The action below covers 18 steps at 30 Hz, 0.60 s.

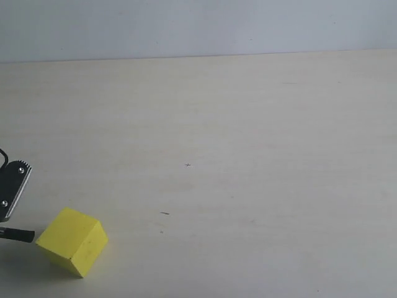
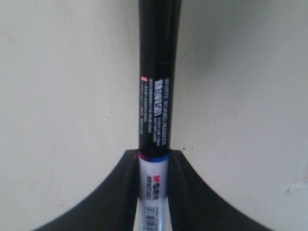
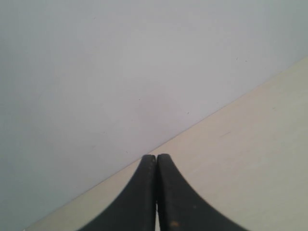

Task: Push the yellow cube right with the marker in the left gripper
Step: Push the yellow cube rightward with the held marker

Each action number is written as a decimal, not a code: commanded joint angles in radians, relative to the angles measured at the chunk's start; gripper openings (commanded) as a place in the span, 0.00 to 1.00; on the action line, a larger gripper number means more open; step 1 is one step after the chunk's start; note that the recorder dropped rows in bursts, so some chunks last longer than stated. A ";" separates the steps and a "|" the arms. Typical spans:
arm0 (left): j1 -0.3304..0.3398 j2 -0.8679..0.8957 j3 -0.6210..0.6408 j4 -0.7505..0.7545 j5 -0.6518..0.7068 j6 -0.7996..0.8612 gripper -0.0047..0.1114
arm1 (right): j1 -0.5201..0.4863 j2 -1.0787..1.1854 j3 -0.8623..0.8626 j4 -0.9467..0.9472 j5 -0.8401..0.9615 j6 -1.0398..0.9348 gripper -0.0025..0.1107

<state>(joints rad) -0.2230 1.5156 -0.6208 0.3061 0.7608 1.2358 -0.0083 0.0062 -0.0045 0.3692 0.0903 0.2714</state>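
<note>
**Exterior view.** The solid bright yellow cube [image 1: 72,242] sits low at the left of the pale wooden table [image 1: 248,155], turned corner-on to the camera. The black two-fingered left gripper [image 1: 12,186] enters at the left border. Below it the slim black-and-white marker [image 1: 20,234] lies nearly level, its black end at the cube's left face. You cannot tell whether it touches or stops just short. That low, level hold suits a sideways shove. To the cube's right you have open table all the way across. Because the cube sits skewed, an off-centre push would probably spin it.

**Left wrist view.** The jaws are pinched narrow on the marker's white barrel, and the black length projects ahead over the table. The cube does not show here.

**Right wrist view.** On the black right gripper [image 3: 156,163] the jaws are pressed together on nothing, facing the grey wall [image 3: 96,72] past the table's edge.
</note>
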 commanded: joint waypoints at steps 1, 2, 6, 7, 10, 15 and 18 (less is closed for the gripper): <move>-0.016 -0.004 -0.007 -0.002 0.019 -0.021 0.04 | -0.004 -0.006 0.004 -0.005 -0.003 -0.009 0.02; -0.024 -0.004 -0.007 -0.019 0.019 -0.021 0.04 | -0.004 -0.006 0.004 -0.005 -0.003 -0.009 0.02; -0.093 -0.004 -0.028 -0.102 0.046 -0.017 0.04 | -0.004 -0.006 0.004 -0.005 -0.003 -0.009 0.02; -0.114 -0.004 -0.038 -0.110 0.060 -0.017 0.04 | -0.004 -0.006 0.004 -0.005 -0.003 -0.009 0.02; -0.171 -0.004 -0.065 -0.130 0.112 -0.019 0.04 | -0.004 -0.006 0.004 -0.002 -0.003 -0.009 0.02; -0.154 -0.004 -0.066 -0.099 0.153 -0.067 0.04 | -0.004 -0.006 0.004 -0.002 -0.003 -0.009 0.02; -0.133 -0.004 -0.066 -0.080 0.212 -0.069 0.04 | -0.004 -0.006 0.004 -0.002 -0.003 -0.009 0.02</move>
<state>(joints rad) -0.3698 1.5156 -0.6810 0.2064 0.9156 1.1863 -0.0083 0.0062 -0.0045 0.3708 0.0903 0.2714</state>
